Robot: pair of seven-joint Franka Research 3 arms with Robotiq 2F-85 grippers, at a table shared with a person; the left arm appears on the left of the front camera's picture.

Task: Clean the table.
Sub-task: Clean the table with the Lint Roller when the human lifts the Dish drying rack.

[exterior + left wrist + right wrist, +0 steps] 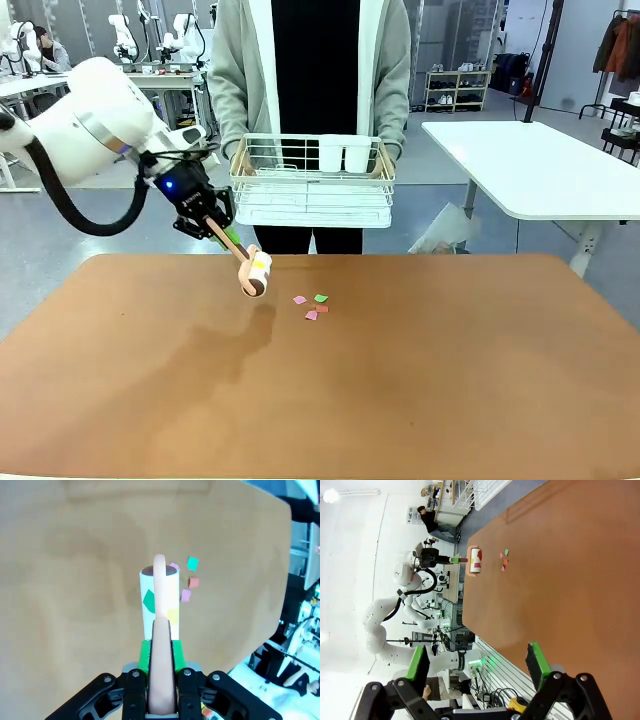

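The cleaning looks under way but not finished. The left pincer [213, 222] is pinching the pale handle of a lint roller [256, 274], its green pads pressed against the handle on both sides in the left wrist view [161, 650]. The roller [160, 592] hangs low over the far part of the reddish-brown desk [400, 380]; whether its drum touches the top I cannot tell. A green bit and a yellow bit are stuck to the white drum, so some litter appears to have been lifted already.

Four small paper scraps [312, 306] lie loose on the desk just beside the roller, toward the robot's right: two pink, one green, one reddish. In the left wrist view they cluster [190, 580] close to the drum's far end. These are what is left, by my reading; the rest of the top shows no litter.

The right pincer [476, 657] is spread wide and holds nothing, well apart from the scraps [504, 560]. At the far side a person [310, 70] holds a white wire rack [310, 190] above the desk's edge
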